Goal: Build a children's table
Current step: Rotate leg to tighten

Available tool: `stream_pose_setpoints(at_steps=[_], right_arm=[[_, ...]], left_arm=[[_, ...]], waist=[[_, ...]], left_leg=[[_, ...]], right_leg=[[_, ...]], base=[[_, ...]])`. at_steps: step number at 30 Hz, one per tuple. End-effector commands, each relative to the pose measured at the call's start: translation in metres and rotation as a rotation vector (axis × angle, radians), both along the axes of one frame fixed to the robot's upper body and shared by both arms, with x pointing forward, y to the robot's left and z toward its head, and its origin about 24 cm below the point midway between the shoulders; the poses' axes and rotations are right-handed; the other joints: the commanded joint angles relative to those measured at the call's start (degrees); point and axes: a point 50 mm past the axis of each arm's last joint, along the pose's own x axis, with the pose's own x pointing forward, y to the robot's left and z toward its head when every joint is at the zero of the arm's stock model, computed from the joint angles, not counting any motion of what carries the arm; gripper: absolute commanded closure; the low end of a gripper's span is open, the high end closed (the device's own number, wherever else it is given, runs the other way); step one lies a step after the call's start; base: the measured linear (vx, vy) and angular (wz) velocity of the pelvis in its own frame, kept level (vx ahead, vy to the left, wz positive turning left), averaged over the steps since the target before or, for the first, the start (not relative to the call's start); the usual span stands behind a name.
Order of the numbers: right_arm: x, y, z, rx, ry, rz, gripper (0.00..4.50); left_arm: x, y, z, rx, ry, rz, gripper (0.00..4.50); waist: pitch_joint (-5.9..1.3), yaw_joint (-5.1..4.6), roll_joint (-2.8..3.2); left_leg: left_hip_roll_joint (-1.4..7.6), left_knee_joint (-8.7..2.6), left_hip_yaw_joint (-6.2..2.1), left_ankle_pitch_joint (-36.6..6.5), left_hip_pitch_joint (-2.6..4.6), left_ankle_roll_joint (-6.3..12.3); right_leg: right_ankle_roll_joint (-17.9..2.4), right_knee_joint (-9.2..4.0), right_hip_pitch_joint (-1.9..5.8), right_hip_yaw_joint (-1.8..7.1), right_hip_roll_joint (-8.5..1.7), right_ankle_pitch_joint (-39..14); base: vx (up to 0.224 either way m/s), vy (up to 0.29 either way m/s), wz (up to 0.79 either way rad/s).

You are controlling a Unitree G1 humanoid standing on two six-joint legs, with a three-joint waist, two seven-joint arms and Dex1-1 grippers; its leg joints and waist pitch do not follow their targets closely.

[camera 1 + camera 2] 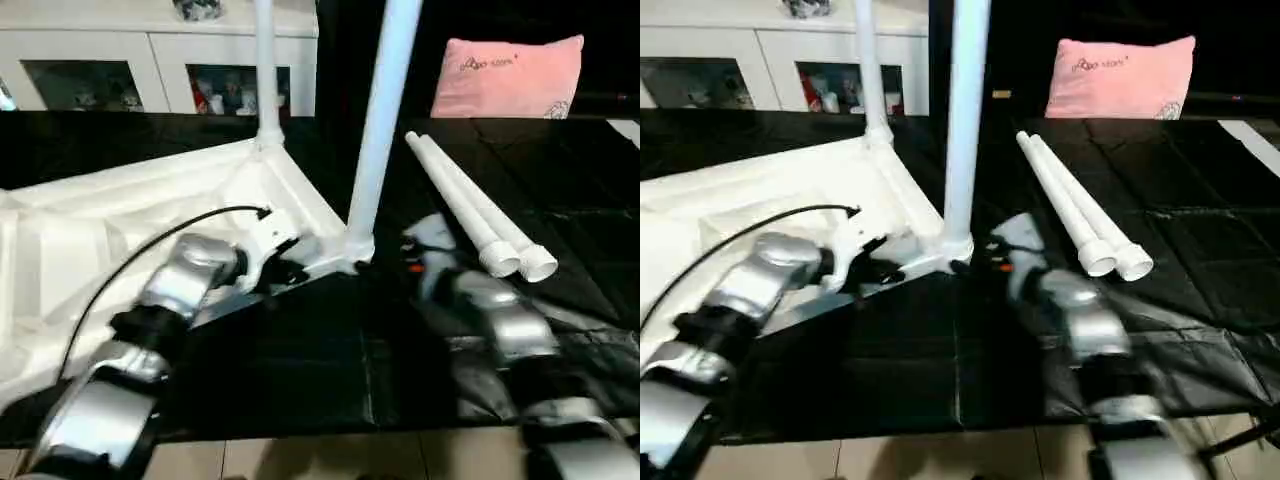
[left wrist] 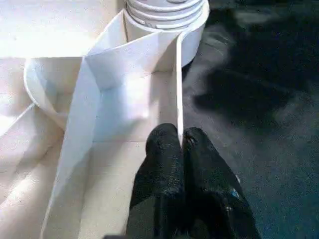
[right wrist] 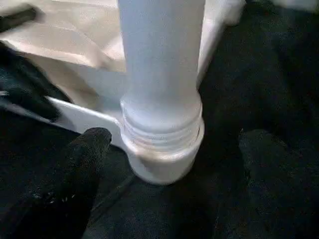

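Your left gripper (image 2: 180, 142) is closest to you, with both black fingers pressed together against the thin rim of the tabletop (image 1: 90, 235), just beside the near corner socket. Your right gripper (image 3: 174, 149) has its fingers (image 3: 87, 154) spread wide on either side of the near leg (image 1: 380, 130), apart from it. That leg stands upright in its socket, threads showing at the base. You see the tabletop lying underside up on the black mat (image 1: 300, 370). A second leg (image 1: 265, 70) stands in the far corner. Two loose legs (image 1: 470, 205) lie side by side on the mat to the right, near a pink pillow (image 1: 508, 75).
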Motion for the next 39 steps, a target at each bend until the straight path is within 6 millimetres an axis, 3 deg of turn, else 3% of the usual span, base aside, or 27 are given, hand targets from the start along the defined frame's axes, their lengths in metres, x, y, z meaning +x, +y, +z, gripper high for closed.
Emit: stream_pose_setpoints(at_steps=[1,8,15,21,31,39], right_arm=[[-0.004,0.0,0.008,0.004,-0.03,0.105,0.08],[-0.016,-0.009,0.012,-0.077,-0.007,0.335,0.08],[-0.019,0.005,0.015,-0.132,0.007,0.557,0.08],[-0.025,0.009,0.009,-0.161,0.05,0.658,0.08],[-0.023,0.009,0.008,-0.153,0.083,0.68,0.9],[-0.024,0.008,0.006,-0.142,0.098,0.701,1.54]], left_arm=[[-0.008,-0.006,-0.002,-0.008,0.016,-0.113,4.5],[-0.021,0.001,-0.002,0.002,0.023,-0.313,4.5],[-0.031,0.0,0.0,0.028,0.065,-0.494,4.5],[-0.031,-0.004,0.002,0.029,0.065,-0.541,4.5],[-0.032,-0.005,0.003,0.033,0.067,-0.564,4.5],[-0.032,-0.001,0.001,0.039,0.074,-0.56,4.5]], waist=[[-3.71,0.3,0.38],[-3.83,1.44,0.51],[-3.7,2.17,0.38],[-3.74,2.75,0.17],[-3.83,2.87,-0.03],[-3.86,2.89,0.15]], left_leg=[[1.7,-3.62,-0.12,-6.9,-0.33,4.87],[2.03,-3.54,0.05,-6.3,-0.13,5.1],[2.09,-3.7,0.04,-7.7,-0.04,3.8],[2.15,-3.65,0.07,-7.1,-0.07,3.78],[2.07,-3.55,0.03,-6.2,-0.18,3.78],[2.06,-3.5,0.05,-6.1,-0.16,3.85]], right_leg=[[-10.3,-3.22,4.05,3.99,-3.99,-12.1],[-10.9,-2.97,3.81,3.93,-3.83,-10.9],[-10.6,-2.97,3.71,3.96,-3.95,-13.1],[-9.9,-2.96,3.69,4.04,-4.02,-13.6],[-9.3,-2.87,3.69,4.01,-3.98,-14.1],[-9.4,-2.87,3.69,3.98,-3.96,-13.8]], base=[[0.0,0.0,0.0],[0.0,0.0,0.0],[0.0,0.0,0.0],[0.0,0.0,0.0],[0.0,0.0,0.0],[0.0,0.0,0.0]])
